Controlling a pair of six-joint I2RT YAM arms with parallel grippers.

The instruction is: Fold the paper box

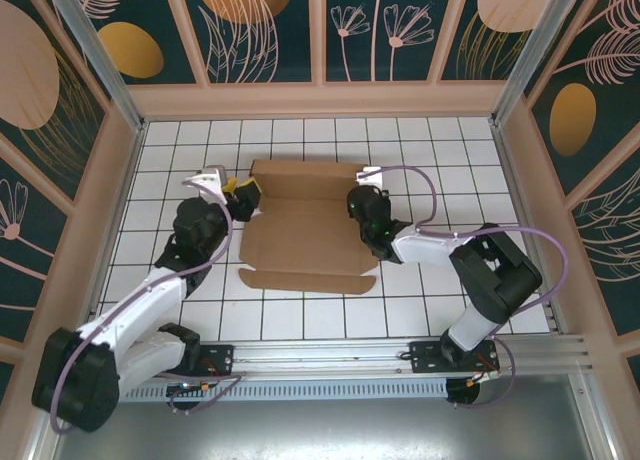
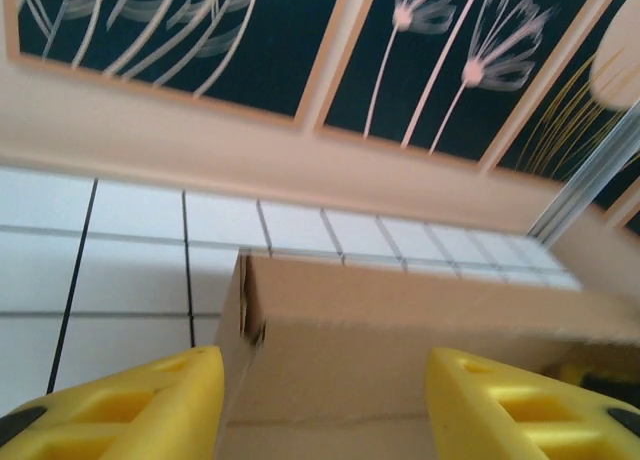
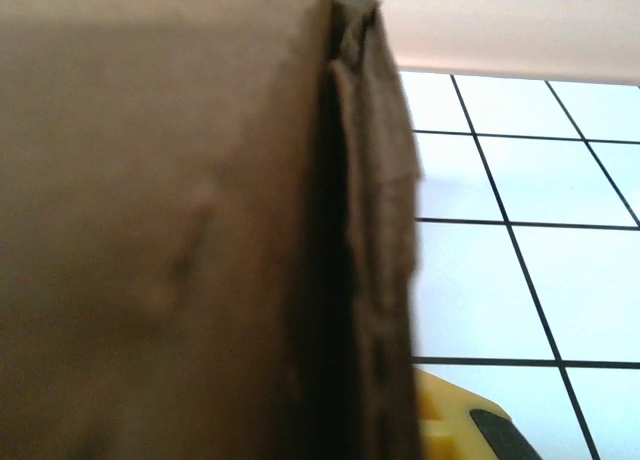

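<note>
paper box [image 1: 305, 235], edge in right pincer [image 1: 357, 202]

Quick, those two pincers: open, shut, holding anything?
Left pincer: open, at the left end of the paper box, gripping nothing.
Right pincer: closed, pinching the paper box's right side wall.

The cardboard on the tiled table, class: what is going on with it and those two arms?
Two robot arms are folding the paper box, which lies open on the white tiled table with its far wall raised. The right pincer is shut on the box's right edge, seemingly holding a flap up. The left pincer stands open at the far left corner, its yellow fingers either side of the cardboard without gripping it.
</note>
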